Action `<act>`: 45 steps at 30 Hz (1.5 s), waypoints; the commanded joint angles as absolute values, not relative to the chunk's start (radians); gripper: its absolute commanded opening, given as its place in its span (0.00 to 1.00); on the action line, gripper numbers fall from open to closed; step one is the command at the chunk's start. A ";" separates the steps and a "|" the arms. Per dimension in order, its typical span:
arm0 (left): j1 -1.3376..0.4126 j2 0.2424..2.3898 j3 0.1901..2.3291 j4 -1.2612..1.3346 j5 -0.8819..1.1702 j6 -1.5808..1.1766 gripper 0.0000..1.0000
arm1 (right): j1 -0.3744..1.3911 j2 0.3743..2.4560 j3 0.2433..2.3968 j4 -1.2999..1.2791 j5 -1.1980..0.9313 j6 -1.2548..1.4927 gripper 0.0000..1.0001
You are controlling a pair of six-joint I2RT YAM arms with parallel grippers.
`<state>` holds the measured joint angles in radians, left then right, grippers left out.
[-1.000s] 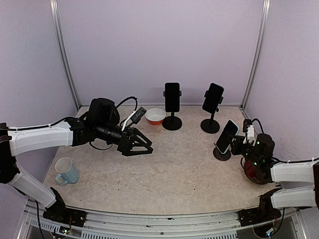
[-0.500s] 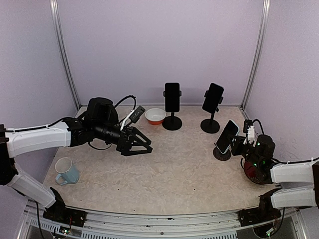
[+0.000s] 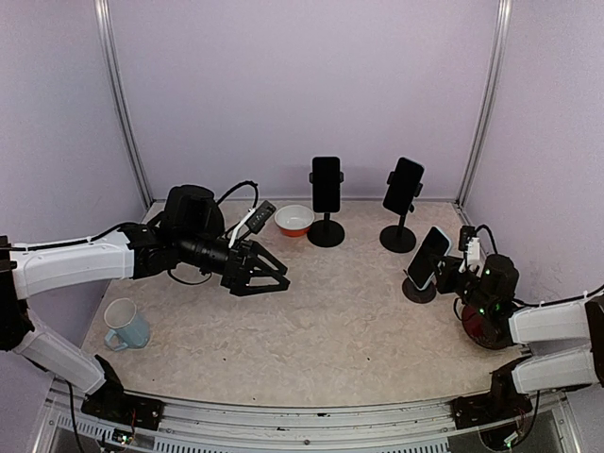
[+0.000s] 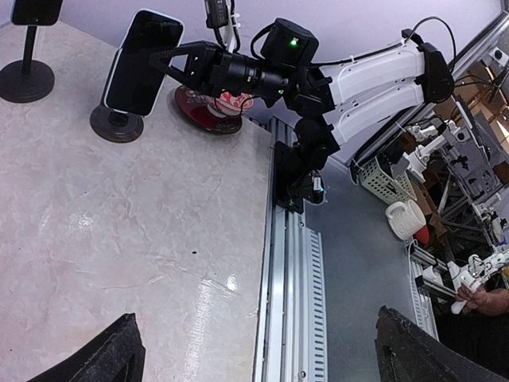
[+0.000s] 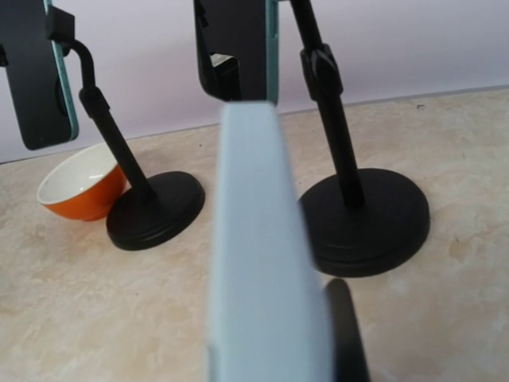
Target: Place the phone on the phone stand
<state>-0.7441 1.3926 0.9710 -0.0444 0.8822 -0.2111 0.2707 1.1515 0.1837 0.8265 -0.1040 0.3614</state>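
Phone (image 3: 429, 257) — seemingly on stand (image 3: 416, 293) — in right gripper (image 3: 449, 269)

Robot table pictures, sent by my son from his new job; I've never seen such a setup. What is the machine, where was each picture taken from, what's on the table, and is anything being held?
These are two robot arms bolted to a table's near edge, each ending in a two-finger gripper. The wide picture looks down from above and behind them. The other two come from a camera on each wrist.

On the table are two loaded phone stands at the back, an orange bowl and a pale blue mug.

The left gripper is open and holds nothing. The right gripper is shut on a phone, held at the top of a third stand. I cannot tell whether it is seated there.
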 commanded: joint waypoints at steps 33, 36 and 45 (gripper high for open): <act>-0.747 1.379 0.955 -0.009 0.878 -0.209 0.99 | 0.279 1.037 0.237 0.717 -0.124 0.350 0.52; -0.747 1.383 0.957 -0.015 0.878 -0.210 0.99 | 0.279 0.989 0.273 0.624 -0.123 0.352 0.58; -0.749 1.369 0.951 -0.019 0.874 -0.211 0.99 | 0.279 0.851 0.377 0.332 -0.121 0.374 1.00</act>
